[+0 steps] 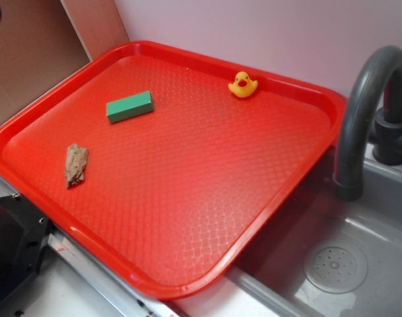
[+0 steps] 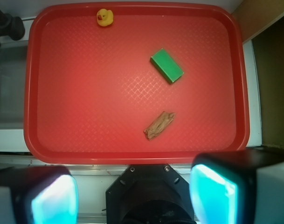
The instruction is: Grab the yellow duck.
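The yellow duck [image 1: 243,85] [image 2: 104,17] is tiny, with an orange beak, and stands upright near the far rim of the red tray [image 1: 187,284] [image 2: 34,93]. In the wrist view my gripper [image 2: 132,196] is high above the tray's near edge, well away from the duck. Its two cyan-padded fingers [image 2: 53,198] stand wide apart with nothing between them. The gripper is not in the exterior view.
A green block [image 1: 130,106] [image 2: 167,66] and a brown rough lump [image 1: 76,164] [image 2: 159,125] lie on the tray. A grey faucet [image 1: 366,112] and a sink with a drain [image 1: 335,265] sit to the right in the exterior view. The robot's black base [image 2: 148,196] is below the gripper.
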You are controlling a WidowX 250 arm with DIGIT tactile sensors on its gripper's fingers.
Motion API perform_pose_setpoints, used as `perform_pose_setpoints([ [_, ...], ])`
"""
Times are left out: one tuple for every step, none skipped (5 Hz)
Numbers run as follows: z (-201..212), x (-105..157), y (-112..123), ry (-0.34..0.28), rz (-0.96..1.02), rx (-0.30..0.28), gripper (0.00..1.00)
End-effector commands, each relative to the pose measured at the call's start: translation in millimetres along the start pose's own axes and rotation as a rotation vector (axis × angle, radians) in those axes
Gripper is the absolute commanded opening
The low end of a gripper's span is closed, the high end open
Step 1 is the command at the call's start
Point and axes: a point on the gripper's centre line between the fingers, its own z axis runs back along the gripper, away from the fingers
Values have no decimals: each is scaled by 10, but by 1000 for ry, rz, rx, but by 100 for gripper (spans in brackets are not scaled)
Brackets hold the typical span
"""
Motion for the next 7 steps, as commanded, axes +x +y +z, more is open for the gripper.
perform_pose_setpoints([
  [0, 0, 0, 0, 0, 0, 100],
  [-407, 292, -96, -177, 217, 42, 100],
  [-621, 534, -143, -280, 289, 40, 100],
  [-835, 799, -257, -373, 229, 33, 100],
  [-1005, 1083, -333, -452, 124, 46, 100],
  [-1286, 1480, -420, -474, 26, 2, 100],
  [-1436, 1694, -442, -484, 28, 19, 100],
])
